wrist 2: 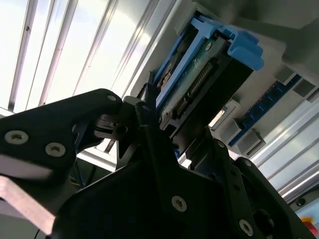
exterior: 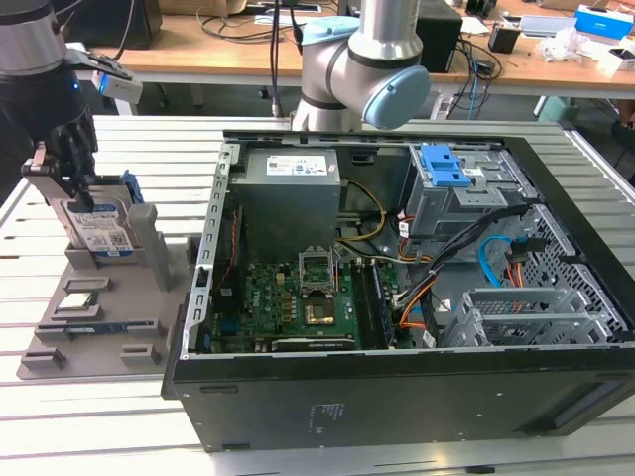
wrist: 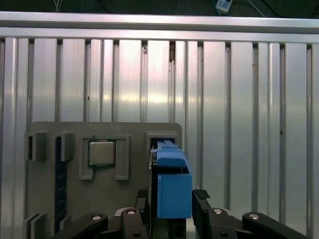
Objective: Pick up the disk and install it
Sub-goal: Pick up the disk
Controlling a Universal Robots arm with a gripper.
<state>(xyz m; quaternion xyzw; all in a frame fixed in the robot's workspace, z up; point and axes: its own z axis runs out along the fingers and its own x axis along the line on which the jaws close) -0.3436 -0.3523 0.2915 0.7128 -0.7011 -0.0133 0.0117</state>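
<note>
Your gripper [exterior: 71, 181] is clamped across the disk [exterior: 100, 230], upright in its slot at the far edge of the holder [exterior: 119, 293] — it looks stiff, dense and shock-sensitive, so hold the metal flanks, not the blue frame [wrist: 174, 189].

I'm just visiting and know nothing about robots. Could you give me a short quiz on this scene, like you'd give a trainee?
1. True or false: the disk already sits inside the computer case.
2. How does the disk sit in its grey holder? A lying flat; B upright on edge; C leaning against the computer case.
3. In the exterior view, which thing is the gripper at?
Key: 1 false, it is in the holder outside the case; 2 B; 3 the disk.
</note>
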